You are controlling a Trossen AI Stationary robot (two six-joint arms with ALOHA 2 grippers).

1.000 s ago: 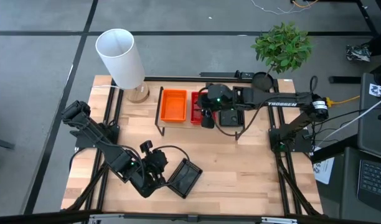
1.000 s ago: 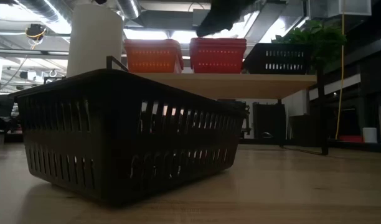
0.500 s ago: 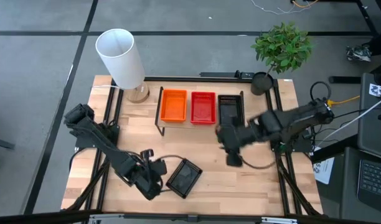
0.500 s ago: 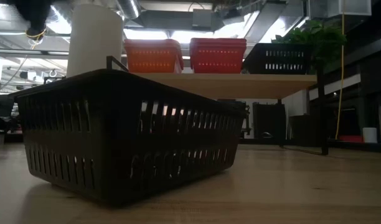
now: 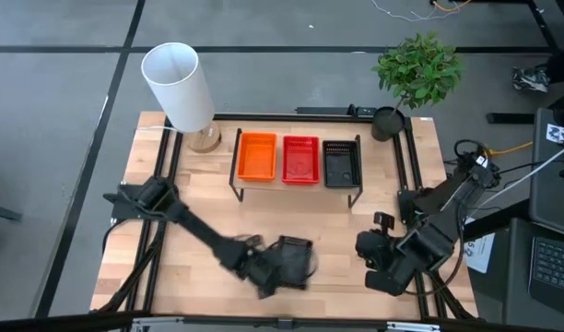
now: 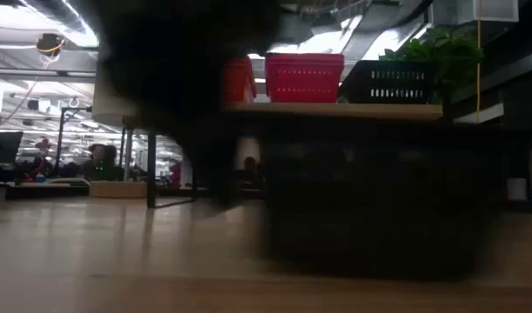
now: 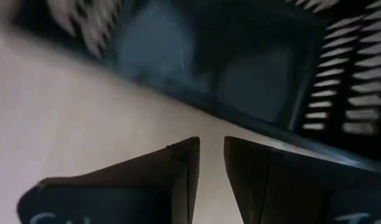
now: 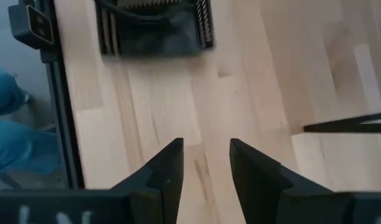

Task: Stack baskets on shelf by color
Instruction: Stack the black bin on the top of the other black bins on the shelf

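Mesh plastic makes the loose black basket (image 5: pixel 293 258) at six o'clock of the shelf (image 5: pixel 297 181) light, springy, so I'd pinch one rim wall with the left gripper (image 7: pixel 209 163), fingers nearly closed, empty; right gripper (image 8: pixel 206 163) parted, idle.

Three basket stacks on the shelf, one black basket loose on the table.

On the shelf (image 5: pixel 240 187) an orange basket (image 5: pixel 257 156), a red basket (image 5: pixel 300 159) and a black basket (image 5: pixel 341 163) sat side by side, long sides parallel. A further black mesh basket (image 5: pixel 296 258) lay tilted near the table's front edge.
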